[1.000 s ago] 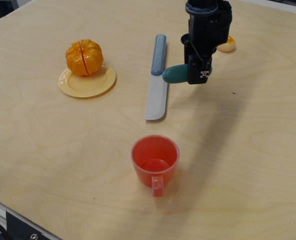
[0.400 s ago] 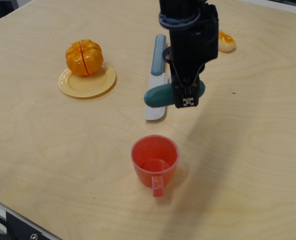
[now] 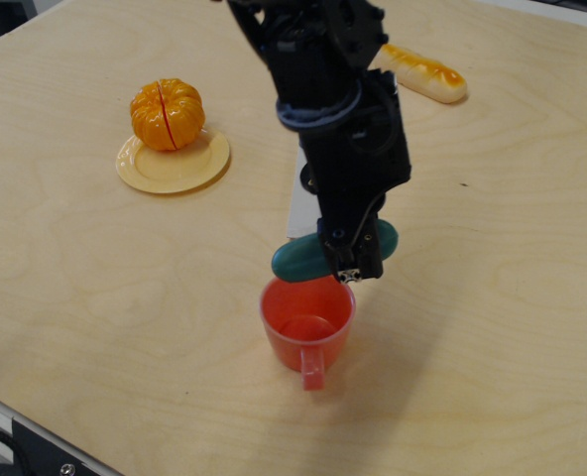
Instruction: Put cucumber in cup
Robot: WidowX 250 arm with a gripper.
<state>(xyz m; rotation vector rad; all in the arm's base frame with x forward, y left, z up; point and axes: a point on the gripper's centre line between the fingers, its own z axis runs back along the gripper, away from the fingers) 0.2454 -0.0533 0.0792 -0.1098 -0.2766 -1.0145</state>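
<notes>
Observation.image view: gripper (image 3: 348,260) clamped across the middle of the cucumber (image 3: 301,260), holding it level just above the far rim of the cup (image 3: 307,317). Cup upright on the bench (image 3: 492,297), handle toward the camera. Beyond, orange on a yellow plate (image 3: 173,165), bread roll (image 3: 422,71), knife mostly hidden behind the arm.

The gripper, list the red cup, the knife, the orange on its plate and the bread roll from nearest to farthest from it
From the gripper:
1. Cup, just below it.
2. Knife, behind it, mostly hidden.
3. Orange on the plate, far left, and bread roll, far back: too close to call.
</notes>
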